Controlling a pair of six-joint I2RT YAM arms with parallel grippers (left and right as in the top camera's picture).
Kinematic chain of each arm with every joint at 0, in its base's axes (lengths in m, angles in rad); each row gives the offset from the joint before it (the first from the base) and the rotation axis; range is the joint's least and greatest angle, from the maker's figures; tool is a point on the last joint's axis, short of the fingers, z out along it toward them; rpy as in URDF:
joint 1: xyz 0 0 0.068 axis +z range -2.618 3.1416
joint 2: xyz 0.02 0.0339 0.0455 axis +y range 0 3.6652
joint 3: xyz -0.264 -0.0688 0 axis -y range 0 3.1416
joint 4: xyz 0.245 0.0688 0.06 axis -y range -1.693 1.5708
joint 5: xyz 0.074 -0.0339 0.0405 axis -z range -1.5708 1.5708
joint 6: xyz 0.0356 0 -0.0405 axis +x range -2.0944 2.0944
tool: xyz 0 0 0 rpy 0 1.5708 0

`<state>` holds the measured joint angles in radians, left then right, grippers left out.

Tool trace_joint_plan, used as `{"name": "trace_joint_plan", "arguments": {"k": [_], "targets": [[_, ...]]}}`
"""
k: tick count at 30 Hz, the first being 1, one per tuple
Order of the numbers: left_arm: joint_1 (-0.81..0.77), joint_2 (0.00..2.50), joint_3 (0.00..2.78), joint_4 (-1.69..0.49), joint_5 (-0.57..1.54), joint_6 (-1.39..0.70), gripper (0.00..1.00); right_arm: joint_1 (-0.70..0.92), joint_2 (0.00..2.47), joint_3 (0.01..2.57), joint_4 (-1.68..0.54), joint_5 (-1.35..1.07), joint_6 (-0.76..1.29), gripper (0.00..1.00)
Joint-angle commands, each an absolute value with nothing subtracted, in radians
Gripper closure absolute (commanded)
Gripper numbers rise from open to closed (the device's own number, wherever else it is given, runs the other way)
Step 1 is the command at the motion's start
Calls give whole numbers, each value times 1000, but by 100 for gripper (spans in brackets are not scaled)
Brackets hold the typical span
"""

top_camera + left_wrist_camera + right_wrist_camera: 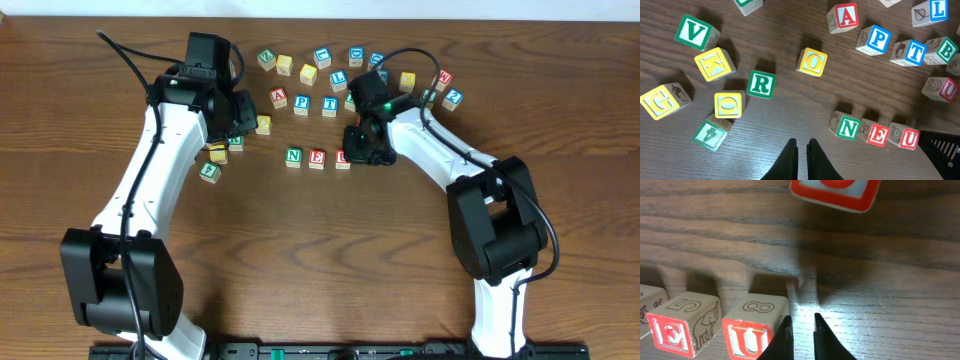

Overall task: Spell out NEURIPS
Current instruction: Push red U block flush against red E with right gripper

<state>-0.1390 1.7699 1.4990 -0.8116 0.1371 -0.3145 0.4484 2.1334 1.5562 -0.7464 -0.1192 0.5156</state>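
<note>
Three cubes stand in a row: green N (847, 127) (293, 155), red E (878, 134) (317, 158) (672, 330) and red U (909, 137) (342, 159) (751, 332). The green R cube (761, 84) sits apart to their left, and the blue P cube (876, 39) (302, 103) lies behind the row. My left gripper (801, 145) (243, 120) hovers shut and empty over bare wood between R and N. My right gripper (801, 321) (356, 152) is low at the U cube's right side, jaws almost together with nothing between them.
Loose cubes lie around the R: green V (692, 32), yellow K (715, 64), yellow G (662, 100), yellow O (812, 61). A red A (845, 16), a blue T (910, 52) and another red U (942, 87) sit behind the row. More cubes spread along the back (355, 55).
</note>
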Motion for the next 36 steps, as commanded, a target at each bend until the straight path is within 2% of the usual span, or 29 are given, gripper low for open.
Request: {"name": "trace_joint_plan", "arguments": {"k": [1, 24, 36], "targets": [[-137, 1777, 1493, -810, 146, -308, 91, 459, 2135, 1549, -745, -120, 521, 90], [-137, 1777, 1493, -803, 146, -308, 91, 495, 2140, 1549, -723, -154, 538, 92], [-137, 1777, 1493, -803, 146, -308, 92, 512, 2153, 1549, -708, -158, 636, 95]]}}
